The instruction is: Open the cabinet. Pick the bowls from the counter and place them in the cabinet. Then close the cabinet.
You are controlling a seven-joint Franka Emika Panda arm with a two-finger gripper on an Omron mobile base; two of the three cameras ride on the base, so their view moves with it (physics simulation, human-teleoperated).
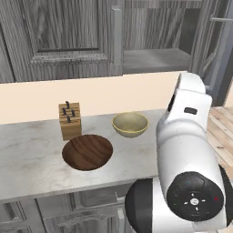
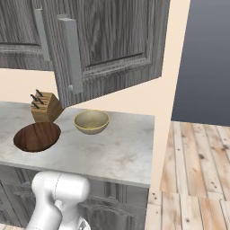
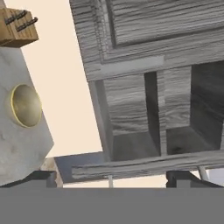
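Now | cabinet [image 3: 175, 87] door open, shelf bare | jaws spread wide, empty, up by it | both bowls [image 1: 130, 124] below on worktop [image 1: 32, 154], tan one nearer the opening

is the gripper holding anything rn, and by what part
Nothing is held: the gripper has its jaws open and bare, facing the opened cabinet; both bowls sit on the counter.

surface: counter [image 1: 36, 159], light marbled stone | on it: knife block [image 1: 69, 120], brown bowl [image 1: 87, 152], tan bowl [image 1: 130, 124] | layout: brown bowl just beside block, tan bowl apart | from the fingers [image 3: 43, 178]: tan bowl and block above the left tip
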